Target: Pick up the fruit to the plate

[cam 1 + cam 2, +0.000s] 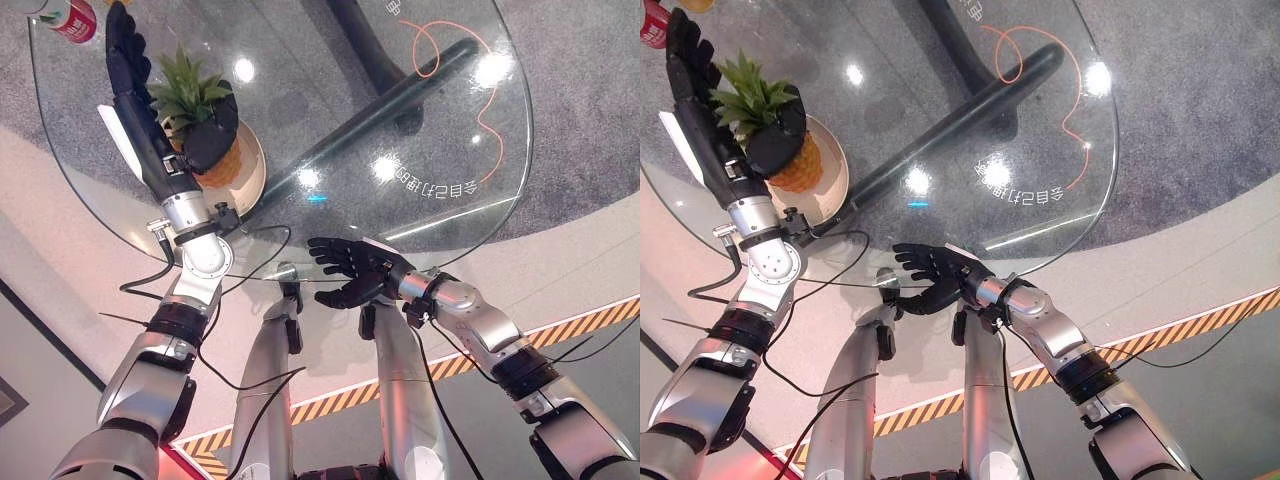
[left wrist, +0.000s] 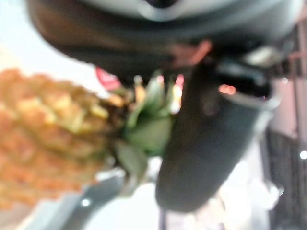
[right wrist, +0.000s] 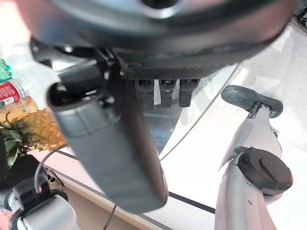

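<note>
Pineapple (image 1: 798, 165) rests on the cream plate (image 1: 830, 195) at the left edge of the round glass table (image 1: 1060, 160), a red can (image 1: 72, 18) beyond it. Against the pineapple, the left hand (image 1: 700, 110) stretches its fingers straight past the fruit while its thumb curls against the body below the leafy crown. Right of the plate, at the table's near rim, the right hand (image 1: 352, 272) hovers with fingers spread, holding nothing.

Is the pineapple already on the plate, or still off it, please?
On it. The pineapple sits on the cream plate on the glass table, with the left robot hand at its crown.
</note>
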Tool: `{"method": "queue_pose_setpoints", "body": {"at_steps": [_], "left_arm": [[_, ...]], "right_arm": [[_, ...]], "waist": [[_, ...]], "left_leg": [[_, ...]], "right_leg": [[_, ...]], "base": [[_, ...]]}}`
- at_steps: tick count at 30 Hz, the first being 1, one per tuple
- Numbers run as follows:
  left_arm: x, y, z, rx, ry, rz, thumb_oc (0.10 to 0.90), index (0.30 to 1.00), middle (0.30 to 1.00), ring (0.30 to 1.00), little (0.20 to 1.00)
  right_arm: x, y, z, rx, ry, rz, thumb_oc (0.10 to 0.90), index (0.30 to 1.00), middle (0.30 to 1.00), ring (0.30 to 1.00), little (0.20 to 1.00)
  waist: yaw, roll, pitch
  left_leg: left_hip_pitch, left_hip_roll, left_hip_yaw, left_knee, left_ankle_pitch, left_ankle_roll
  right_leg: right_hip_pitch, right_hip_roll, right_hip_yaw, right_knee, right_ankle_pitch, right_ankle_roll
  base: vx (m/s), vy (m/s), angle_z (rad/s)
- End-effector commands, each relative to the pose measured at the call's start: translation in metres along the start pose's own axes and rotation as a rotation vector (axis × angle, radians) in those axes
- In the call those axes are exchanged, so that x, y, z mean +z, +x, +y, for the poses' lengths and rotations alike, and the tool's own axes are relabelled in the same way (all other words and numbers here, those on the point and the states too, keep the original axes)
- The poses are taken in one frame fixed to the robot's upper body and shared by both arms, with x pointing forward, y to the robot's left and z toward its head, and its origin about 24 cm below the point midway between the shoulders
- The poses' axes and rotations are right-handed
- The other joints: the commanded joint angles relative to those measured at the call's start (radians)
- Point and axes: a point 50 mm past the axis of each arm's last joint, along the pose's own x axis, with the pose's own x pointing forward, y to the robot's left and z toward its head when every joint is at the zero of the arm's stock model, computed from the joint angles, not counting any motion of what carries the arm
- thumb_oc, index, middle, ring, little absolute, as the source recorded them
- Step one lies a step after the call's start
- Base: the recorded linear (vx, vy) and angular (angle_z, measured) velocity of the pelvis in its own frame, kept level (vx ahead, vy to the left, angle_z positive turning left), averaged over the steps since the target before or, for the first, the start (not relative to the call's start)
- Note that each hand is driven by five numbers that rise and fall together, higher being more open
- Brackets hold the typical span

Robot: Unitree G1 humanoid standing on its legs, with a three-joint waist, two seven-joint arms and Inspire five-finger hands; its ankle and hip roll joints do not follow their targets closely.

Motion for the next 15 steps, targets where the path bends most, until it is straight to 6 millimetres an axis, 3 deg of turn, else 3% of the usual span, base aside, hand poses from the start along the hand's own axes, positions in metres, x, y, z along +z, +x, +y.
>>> {"method": "queue_pose_setpoints", "body": {"at_steps": [1, 15], "left_arm": [[0.015, 0.012, 0.008, 0.035, -0.063, -0.078, 0.800, 0.900, 0.900, 0.900, 0.900], [-0.003, -0.008, 0.024, 0.004, -0.041, 0.030, 0.800, 0.900, 0.900, 0.900, 0.900]], "right_arm": [[0.020, 0.001, 0.027, 0.109, 0.012, -0.158, 0.800, 0.900, 0.900, 0.900, 0.900], [0.015, -0.004, 0.028, 0.099, 0.017, -0.167, 0.800, 0.900, 0.900, 0.900, 0.900]], "waist": [[0.034, 0.017, -0.024], [0.054, 0.027, -0.024]], "left_leg": [[0.064, -0.071, 0.007, -0.102, 0.039, -0.025], [0.146, -0.057, -0.005, -0.121, 0.039, -0.031]], "right_leg": [[0.071, 0.080, -0.034, -0.037, 0.050, 0.035], [0.149, 0.064, -0.057, -0.040, 0.025, 0.036]], "base": [[-0.02, -0.048, 0.05], [-0.03, -0.064, 0.00]]}}
